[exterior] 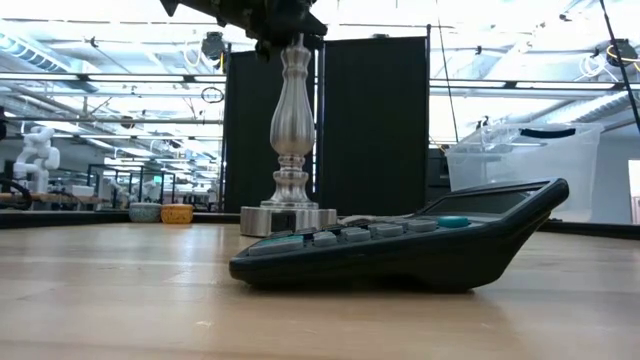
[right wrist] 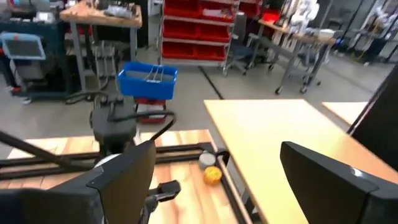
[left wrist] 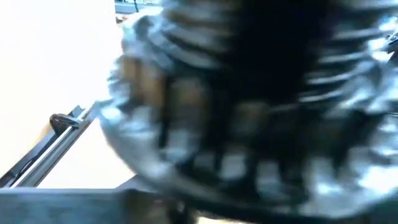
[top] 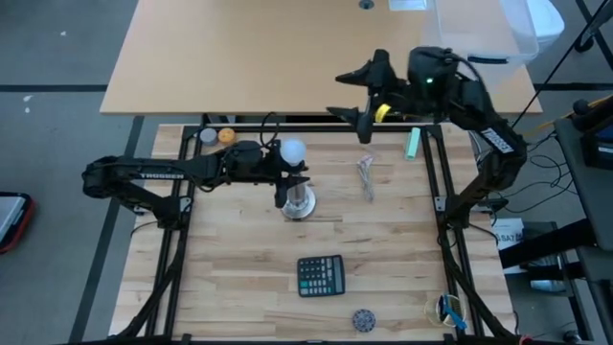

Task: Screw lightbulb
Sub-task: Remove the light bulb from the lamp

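High view first: a pale wood-plank table (top: pixel 249 287) framed by black rails, with a smooth tan desk (top: pixel 287 57) butting its far edge. The left arm (top: pixel 144 175), matte black with "TROSSEN" in white on its link, reaches in from the left edge toward the table's middle. The right arm (top: pixel 479 115), equally dark with a green light on its housing, is raised over the far right corner.

The right gripper (top: pixel 349 94) hangs over the far edge, holding nothing, its fingers spread wide; the right wrist view shows both blunt black fingers well apart.

The left gripper (top: pixel 287 172) sits at the top of the stand (top: pixel 299 203), around the neck of the bulb (top: pixel 291 150). How tightly its fingers close I cannot tell; the left wrist view is only a blur of silvery ridges.

The stand is polished silver metal, a turned baluster shape on a round stepped base, near the table's middle. In the low view its column (exterior: pixel 288 130) rises to the dark gripper at the top edge.

The calculator (top: pixel 320 276) is dark plastic, wedge-shaped, with rows of grey keys and some teal keys, lying toward the near edge.

The bulb is a frosted white globe, upright atop the stand.

Smaller items: a green stick (top: pixel 413 144) near the far right corner, a thin metal wire piece (top: pixel 366 175) right of the stand, a short round yellow-orange tub (top: pixel 227 136) at the far left, and a small dark patterned ball (top: pixel 362 318) at the near edge.
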